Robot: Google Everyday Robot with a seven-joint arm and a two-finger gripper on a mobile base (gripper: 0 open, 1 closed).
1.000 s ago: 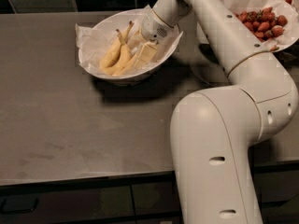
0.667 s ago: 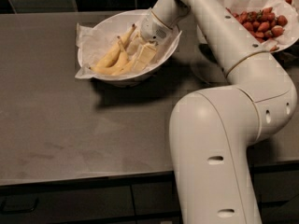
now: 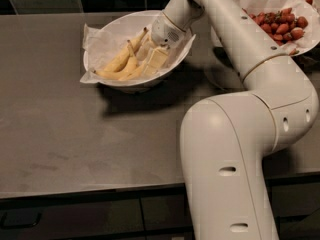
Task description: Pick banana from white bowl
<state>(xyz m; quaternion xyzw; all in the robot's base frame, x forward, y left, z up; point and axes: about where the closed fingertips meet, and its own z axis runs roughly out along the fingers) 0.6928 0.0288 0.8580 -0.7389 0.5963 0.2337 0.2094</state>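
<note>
The white bowl (image 3: pixel 107 27) with its crumpled paper liner stands on the dark counter, tipped up so its inside faces me. Three yellow bananas lie in it. My gripper (image 3: pixel 149 60) reaches down into the right half of the bowl and is closing on the right end of the banana (image 3: pixel 119 75), the lowest and thickest one. The two slimmer bananas (image 3: pixel 121 57) lie just left of the gripper. The gripper hides the banana's right end.
A second white bowl of red strawberries (image 3: pixel 280 23) stands at the back right, partly behind my arm (image 3: pixel 250 149). The grey counter (image 3: pixel 70 134) stretches left and forward to its front edge. A dark tiled wall runs along the back.
The white bowl has stayed nearly still while the bananas and liner in it have shifted a little, with the gripper still inside it among the bananas.
</note>
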